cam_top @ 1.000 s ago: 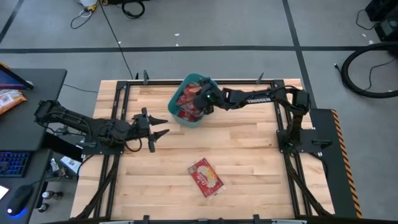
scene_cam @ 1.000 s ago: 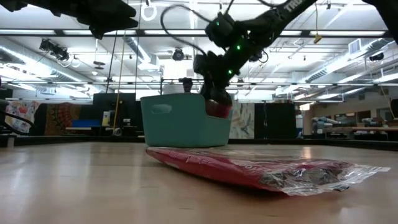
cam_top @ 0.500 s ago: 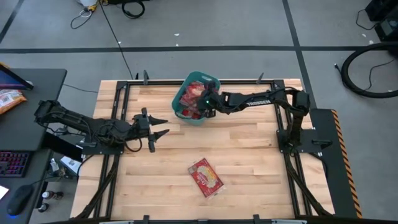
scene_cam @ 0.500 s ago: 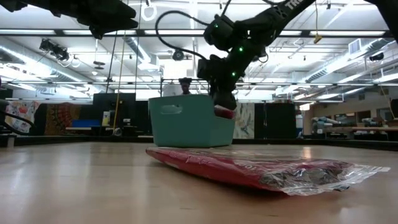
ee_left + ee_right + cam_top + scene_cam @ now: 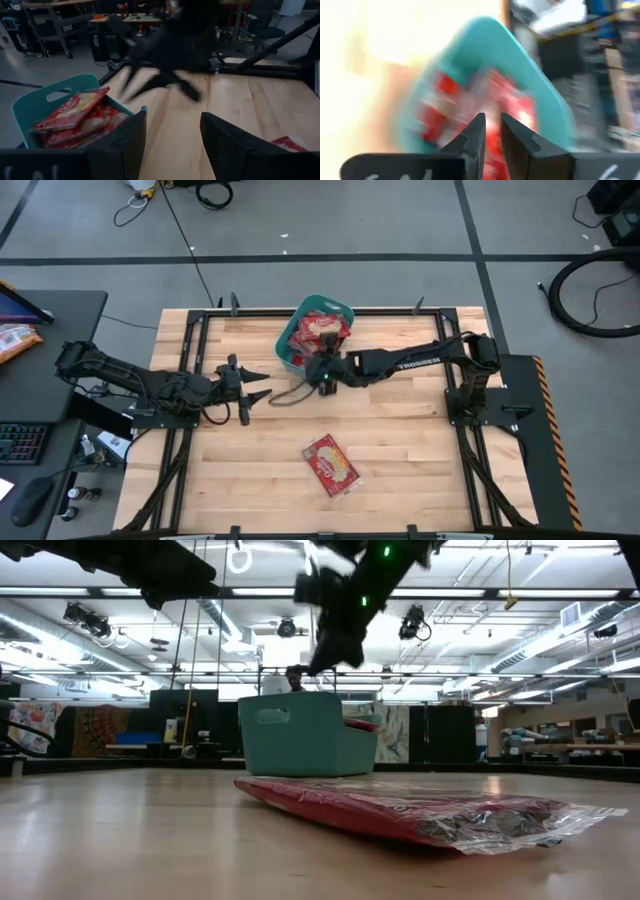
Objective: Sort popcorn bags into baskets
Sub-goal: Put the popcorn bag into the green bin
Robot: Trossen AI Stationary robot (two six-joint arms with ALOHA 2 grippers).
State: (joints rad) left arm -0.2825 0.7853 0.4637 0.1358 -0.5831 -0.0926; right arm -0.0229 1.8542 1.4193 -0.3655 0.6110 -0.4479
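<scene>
You are working in a big open robotics lab. Rows of ceiling strip lights [image 5: 520, 690] and exposed overhead fittings run above distant workbenches [image 5: 560, 748]. A wooden table [image 5: 400, 440] stands on grey taped floor, beside a desk with a keyboard [image 5: 20, 442] and loose cables [image 5: 590, 290].

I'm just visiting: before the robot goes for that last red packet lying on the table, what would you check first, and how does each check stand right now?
1. Right gripper clear of the basket: not yet, it hangs over the tub's front edge.
2. Right gripper carrying nothing: ok, fingers narrowly apart, nothing between them.
3. Last popcorn bag reachable: ok, it lies flat and alone near the table's front.
4. Packets settled inside the basket: cannot tell; one sticks up above the rim.
5. Left gripper out of the path: ok, it waits open at the left, away from the bag.
</scene>
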